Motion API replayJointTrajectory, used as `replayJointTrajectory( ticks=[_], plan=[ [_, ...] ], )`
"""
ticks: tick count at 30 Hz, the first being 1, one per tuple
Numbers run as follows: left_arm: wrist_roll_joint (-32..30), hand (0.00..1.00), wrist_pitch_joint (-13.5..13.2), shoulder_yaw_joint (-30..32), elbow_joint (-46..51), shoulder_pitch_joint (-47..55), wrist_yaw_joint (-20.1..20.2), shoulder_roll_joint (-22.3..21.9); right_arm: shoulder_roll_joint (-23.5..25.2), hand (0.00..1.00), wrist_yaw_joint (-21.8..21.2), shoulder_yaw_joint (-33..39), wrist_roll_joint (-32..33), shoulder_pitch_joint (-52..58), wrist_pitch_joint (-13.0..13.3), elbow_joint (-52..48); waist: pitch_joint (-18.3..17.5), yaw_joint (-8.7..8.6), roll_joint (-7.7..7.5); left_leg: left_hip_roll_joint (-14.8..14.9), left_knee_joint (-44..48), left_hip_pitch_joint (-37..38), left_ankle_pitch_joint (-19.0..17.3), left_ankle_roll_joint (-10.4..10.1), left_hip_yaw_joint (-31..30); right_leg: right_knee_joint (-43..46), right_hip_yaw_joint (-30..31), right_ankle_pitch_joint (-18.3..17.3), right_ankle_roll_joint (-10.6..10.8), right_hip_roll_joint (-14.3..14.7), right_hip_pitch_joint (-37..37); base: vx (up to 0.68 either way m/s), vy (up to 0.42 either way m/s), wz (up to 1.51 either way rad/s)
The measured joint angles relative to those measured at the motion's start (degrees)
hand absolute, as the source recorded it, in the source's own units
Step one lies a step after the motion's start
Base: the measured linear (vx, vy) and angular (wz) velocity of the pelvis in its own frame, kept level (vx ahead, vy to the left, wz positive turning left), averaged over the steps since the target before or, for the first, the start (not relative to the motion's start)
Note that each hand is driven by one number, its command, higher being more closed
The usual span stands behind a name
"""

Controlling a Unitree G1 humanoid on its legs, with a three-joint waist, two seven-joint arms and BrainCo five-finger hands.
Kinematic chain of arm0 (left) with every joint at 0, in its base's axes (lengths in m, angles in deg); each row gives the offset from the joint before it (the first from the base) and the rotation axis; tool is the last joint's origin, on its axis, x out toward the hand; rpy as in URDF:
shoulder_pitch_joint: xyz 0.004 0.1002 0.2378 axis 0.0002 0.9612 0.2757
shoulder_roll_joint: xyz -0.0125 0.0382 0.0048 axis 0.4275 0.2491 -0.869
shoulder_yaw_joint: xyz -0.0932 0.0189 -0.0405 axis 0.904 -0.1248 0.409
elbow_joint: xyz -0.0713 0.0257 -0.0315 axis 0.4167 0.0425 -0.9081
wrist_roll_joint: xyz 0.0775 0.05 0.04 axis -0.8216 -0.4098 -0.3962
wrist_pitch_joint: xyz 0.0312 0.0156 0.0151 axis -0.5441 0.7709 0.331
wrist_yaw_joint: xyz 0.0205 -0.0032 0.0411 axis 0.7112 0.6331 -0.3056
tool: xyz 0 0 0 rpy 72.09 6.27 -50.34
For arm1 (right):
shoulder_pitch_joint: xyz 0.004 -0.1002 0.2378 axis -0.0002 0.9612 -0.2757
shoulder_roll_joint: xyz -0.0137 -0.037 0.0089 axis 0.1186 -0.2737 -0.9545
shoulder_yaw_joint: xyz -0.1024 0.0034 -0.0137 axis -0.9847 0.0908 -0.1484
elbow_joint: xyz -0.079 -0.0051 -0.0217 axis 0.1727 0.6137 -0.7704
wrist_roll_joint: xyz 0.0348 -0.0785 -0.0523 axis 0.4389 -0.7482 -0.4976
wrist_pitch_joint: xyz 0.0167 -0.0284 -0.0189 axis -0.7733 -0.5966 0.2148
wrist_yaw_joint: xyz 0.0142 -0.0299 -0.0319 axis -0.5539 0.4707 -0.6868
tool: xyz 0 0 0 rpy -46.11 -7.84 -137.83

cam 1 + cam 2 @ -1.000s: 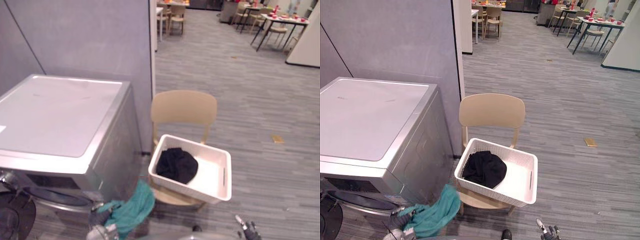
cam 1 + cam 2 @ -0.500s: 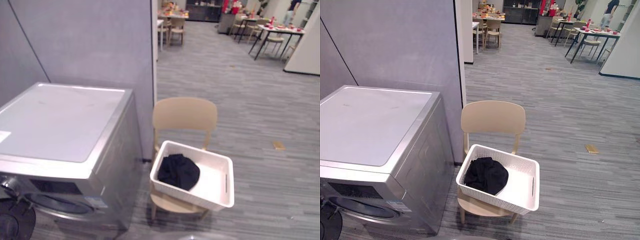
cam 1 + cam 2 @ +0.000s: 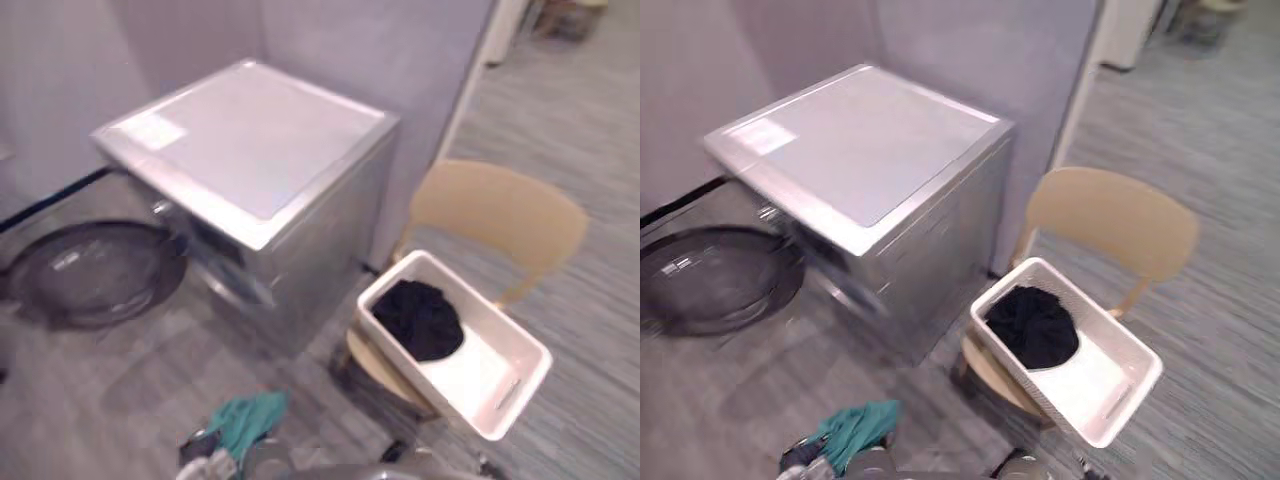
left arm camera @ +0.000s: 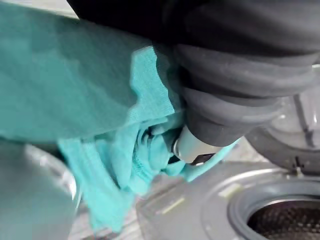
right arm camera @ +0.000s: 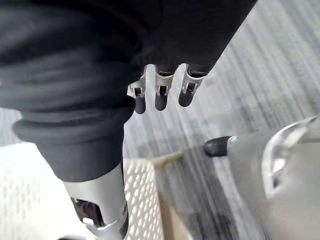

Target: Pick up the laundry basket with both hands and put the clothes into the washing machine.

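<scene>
A white laundry basket (image 3: pixel 522 384) rests on a tan chair (image 3: pixel 500 210), with a black garment (image 3: pixel 420 318) in its left end. The silver washing machine (image 3: pixel 250 150) stands to its left, and its round door (image 3: pixel 95 270) hangs open low on the far left. At the bottom edge my left hand (image 3: pixel 205 458) is shut on a teal cloth (image 3: pixel 245 420). In the left wrist view the teal cloth (image 4: pixel 75 100) bunches round the thumb (image 4: pixel 192 147), with the drum opening (image 4: pixel 280 220) beyond. My right hand (image 5: pixel 160 95) hangs open and holds nothing, just above the basket's wall (image 5: pixel 142 195).
A grey partition wall (image 3: pixel 380 40) stands behind the washer and ends by the chair. Striped grey floor (image 3: pixel 110 400) lies in front of the washer, between the open door and the chair.
The camera has swung left and down, so the washer's open door now shows. The teal cloth in my left hand is back at the bottom edge. Basket and chair have not moved.
</scene>
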Motion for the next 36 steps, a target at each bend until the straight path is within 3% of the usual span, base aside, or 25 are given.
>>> replayJointTrajectory(
  ticks=[3,4,6,7,10,11,14,18,19,20,21,22,23,24,25,26,28,29,30,31,32,33,34,36],
  plan=[
    [0.0,1.0,-0.2,-1.8,0.2,0.3,-0.1,-0.2,-0.2,0.0,0.3,0.1,0.8,-1.6,0.2,0.3,-0.6,-0.03,0.7,2.8,9.0,2.7,-0.8,-1.2,-1.0,0.0,-3.6,1.2,0.8,-0.8,1.3,-0.08,0.04,0.74],
    [0.1,1.0,-0.4,-2.9,0.2,0.4,-0.1,-0.1,-0.5,0.0,0.4,0.4,1.5,-2.0,0.3,0.7,-0.7,-0.15,1.24,3.9,10.3,4.0,-1.1,-2.6,-2.0,0.0,-4.0,1.9,1.5,-0.6,1.2,-0.04,0.171,0.32],
    [0.1,1.0,-0.3,-5.2,-0.5,0.6,0.2,0.0,-1.3,0.0,0.5,0.7,2.2,-2.3,0.1,1.2,-2.0,-0.52,3.44,3.5,-1.7,9.6,1.6,-10.1,-2.4,-0.1,-5.1,3.7,2.7,0.3,0.7,0.0,0.328,0.47],
    [0.1,1.0,-0.4,-6.7,-0.7,0.1,0.2,0.5,-1.5,0.0,0.5,1.1,2.9,-2.6,-0.1,3.1,-2.4,-2.03,3.51,2.0,-7.4,10.8,0.3,-11.7,-3.1,-0.6,-6.1,5.3,3.5,0.1,0.8,0.0,0.328,0.66],
    [0.0,1.0,-0.3,-11.6,-2.3,-1.6,0.2,4.1,2.0,0.0,0.5,0.4,3.7,-3.4,-1.1,4.8,-2.4,-1.76,0.15,-2.9,-9.8,10.5,0.2,-11.5,-5.3,-2.8,-6.9,8.7,3.6,-3.6,1.4,-0.06,0.297,0.55],
    [0.0,1.0,-0.3,-12.6,-2.3,-1.5,0.2,4.9,2.5,0.0,0.4,0.2,3.8,-3.2,-1.3,4.8,-2.7,-1.77,-0.28,-4.0,-9.8,10.5,0.1,-11.1,-5.8,-3.6,-6.8,9.4,3.9,-4.3,2.2,-0.07,0.247,0.41],
    [0.0,1.0,-0.7,-13.5,-2.3,-1.3,0.2,5.6,2.0,0.0,0.5,-0.4,3.8,-3.2,-1.4,4.4,-3.1,-1.32,0.24,-6.9,-9.7,9.2,-0.6,-9.4,-7.1,-5.5,-7.3,11.6,5.3,-6.6,2.9,-0.07,0.127,0.24],
    [0.0,1.0,-0.7,-14.7,-2.5,-1.2,0.3,5.0,-0.6,0.0,0.7,-1.6,3.7,-2.8,-1.4,4.4,-3.6,-0.35,1.22,-10.4,-5.9,3.8,-2.1,-6.9,-10.4,-4.1,-9.7,12.1,4.5,-10.6,2.0,-0.06,0.115,0.45],
    [0.0,1.0,-0.7,-14.9,-2.8,-1.2,0.3,4.9,-1.0,0.0,0.9,-1.3,3.7,-2.5,-1.4,4.3,-3.7,-0.32,1.6,-11.4,-4.4,2.3,-2.6,-6.1,-12.4,-3.0,-10.2,12.4,2.5,-11.7,2.6,-0.02,0.148,0.9],
    [-0.1,1.0,-1.0,-15.1,-3.6,-1.2,0.3,4.9,-0.8,0.0,1.3,-1.1,3.7,-2.1,-1.4,4.3,-3.7,-0.35,1.72,-11.9,-3.9,2.1,-2.8,-5.8,-14.3,-1.9,-8.1,13.6,-2.0,-12.2,3.4,0.0,0.126,0.92],
    [-0.2,1.0,-1.1,-15.1,-4.0,-1.1,0.3,5.1,-0.8,0.0,1.3,-1.2,3.7,-1.7,-1.5,3.9,-3.7,-0.19,1.73,-12.0,-3.7,2.2,-2.9,-5.7,-15.0,-1.3,-5.9,14.6,-3.8,-12.2,3.7,0.04,0.161,0.83],
    [-0.2,1.0,-1.0,-15.2,-4.2,-0.4,0.3,5.4,0.1,0.0,1.3,-1.7,3.8,-1.2,-1.5,1.6,-3.7,-0.05,1.5,-12.0,-3.5,2.8,-3.1,-5.2,-16.2,0.6,1.1,17.3,-7.5,-12.2,3.1,0.08,0.221,0.54],
    [-0.2,1.0,-1.0,-15.5,-4.2,1.0,0.3,5.7,1.1,0.0,1.2,-2.0,3.8,-1.1,-1.3,-0.5,-3.9,0.04,1.45,-12.0,-2.9,3.6,-3.4,-4.7,-17.6,4.3,9.9,18.9,-9.5,-11.8,0.7,0.12,0.213,0.51],
    [-0.2,1.0,-1.0,-15.5,-4.3,1.5,0.2,6.6,3.2,0.0,0.9,-2.5,4.0,-1.5,-1.0,-1.1,-3.6,0.1,0.96,-11.4,-2.1,3.1,-4.2,-3.9,-19.0,8.2,18.8,13.7,-7.5,-8.7,-1.6,0.11,0.129,0.42],
    [-0.2,1.0,-1.0,-15.3,-4.3,1.5,0.2,7.4,4.6,0.0,0.5,-2.9,4.4,-1.7,-1.0,-1.3,-3.7,0.07,0.06,-11.3,-1.7,2.6,-4.2,-4.0,-20.1,10.1,22.4,9.3,-5.3,-5.9,-2.4,0.11,-0.026,0.69],
    [-0.2,1.0,-0.9,-14.7,-4.8,0.6,0.1,8.0,6.8,0.0,0.0,-4.2,5.2,-1.6,-0.9,-1.8,-3.6,0.01,-1.89,-11.2,-1.6,2.1,-4.3,-3.9,-22.7,12.5,25.4,0.3,-5.2,-0.7,-2.3,0.06,-0.049,0.56],
    [-0.2,1.0,-0.9,-14.6,-4.6,0.6,0.3,7.0,7.8,0.0,-0.1,-4.4,5.6,-1.7,-0.7,-1.9,-3.8,0.08,-2.5,-11.9,0.3,0.8,-4.7,-4.6,-23.6,10.3,26.5,-1.1,-4.0,1.3,0.1,0.04,-0.017,0.46],
    [-0.1,1.0,-0.8,-14.1,-4.4,0.2,0.4,6.3,7.8,0.0,-0.1,-4.4,5.6,-1.8,-0.7,-2.0,-3.7,0.18,-3.45,-12.6,1.1,0.5,-4.8,-4.5,-23.6,10.9,27.1,-1.3,-3.2,0.7,0.2,0.04,0.015,0.43],
    [-0.5,1.0,-0.8,-13.8,-3.7,-0.8,0.4,5.1,7.6,0.0,0.0,-3.9,5.8,-1.7,-0.3,-2.9,-2.6,0.28,-2.51,-13.2,0.9,1.5,-4.8,-4.1,-24.3,17.5,28.2,-0.8,-3.8,-0.4,-2.3,0.02,0.0,0.5],
    [-0.5,1.0,-0.8,-13.7,-3.7,-1.3,0.4,4.6,7.7,0.0,0.0,-3.8,6.2,-0.7,0.5,-4.6,-1.7,-0.28,-0.57,-12.8,0.3,2.4,-4.8,-4.0,-26.1,22.1,30.2,-4.5,0.3,0.3,-4.7,0.01,-0.052,0.52],
    [-0.5,1.0,-0.8,-13.4,-3.7,-1.6,0.4,4.6,7.6,0.0,-0.1,-3.9,6.2,-0.3,0.6,-5.1,-1.9,-0.3,-0.42,-11.8,-0.3,2.6,-4.8,-4.0,-26.9,21.2,31.3,-7.1,1.8,2.8,-5.3,0.0,-0.214,0.71],
    [-0.5,1.0,-0.8,-12.8,-3.9,-3.1,0.4,4.5,7.7,0.0,0.0,-4.3,6.3,0.3,0.4,-4.7,-2.3,-0.23,-1.67,-12.5,-1.0,1.8,-4.4,-4.7,-28.1,15.7,35.2,-10.4,1.7,9.1,-6.3,0.0,-0.249,0.63],
    [-0.5,1.0,-0.9,-12.8,-3.9,-3.3,0.5,4.4,7.8,0.0,0.0,-4.2,6.5,0.8,0.4,-4.0,-2.6,-0.28,-3.07,-14.1,-1.0,1.5,-4.4,-4.8,-28.7,12.7,35.7,-12.1,0.7,10.0,-6.1,0.02,-0.276,0.83],
    [-0.6,1.0,-0.7,-12.7,-4.8,-4.9,1.7,2.4,8.1,0.0,0.4,-1.4,7.3,2.9,0.4,-3.7,-3.4,-0.47,-2.84,-14.8,-0.8,1.5,-2.9,-5.0,-28.4,9.8,31.7,-13.4,2.0,8.9,-3.6,0.07,-0.115,0.77]
  ],
)
